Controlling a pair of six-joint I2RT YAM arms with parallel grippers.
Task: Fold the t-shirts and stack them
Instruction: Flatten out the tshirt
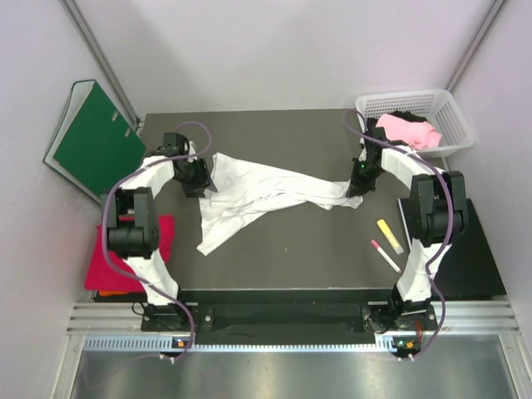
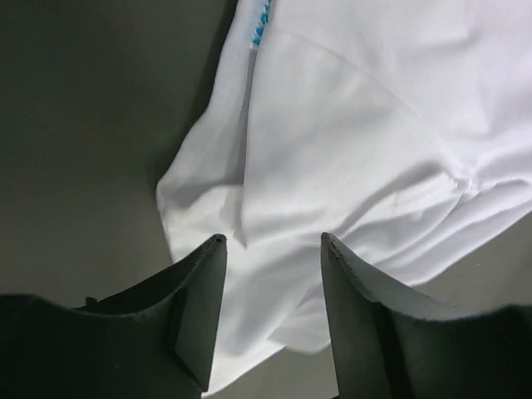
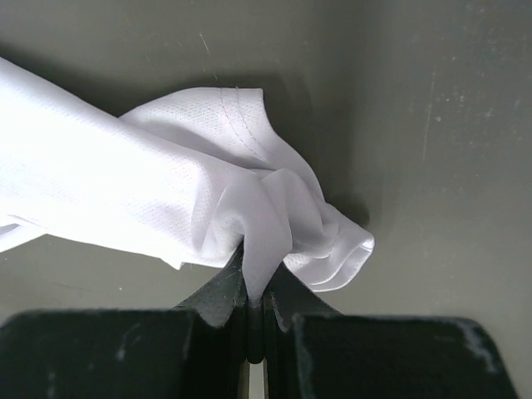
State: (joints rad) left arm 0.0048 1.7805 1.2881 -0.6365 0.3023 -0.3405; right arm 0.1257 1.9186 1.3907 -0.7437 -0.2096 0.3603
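Across the table's (image 1: 316,249) far half the white shirt (image 1: 266,191) lies stretched left to right, likely to flatten it for folding. The red shirt (image 1: 104,258) sits at the near left edge, seemingly a stack's start. The right gripper (image 3: 256,303) pinches the white shirt's bunched right end as an anchor; the left gripper (image 2: 273,239) hovers unclenched over its left end.

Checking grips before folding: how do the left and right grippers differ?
The left gripper stands open over the white t-shirt; the right gripper is shut on a bunched end of it. The left gripper is at the shirt's left end, the right gripper at its right end. Both are at the same shirt.
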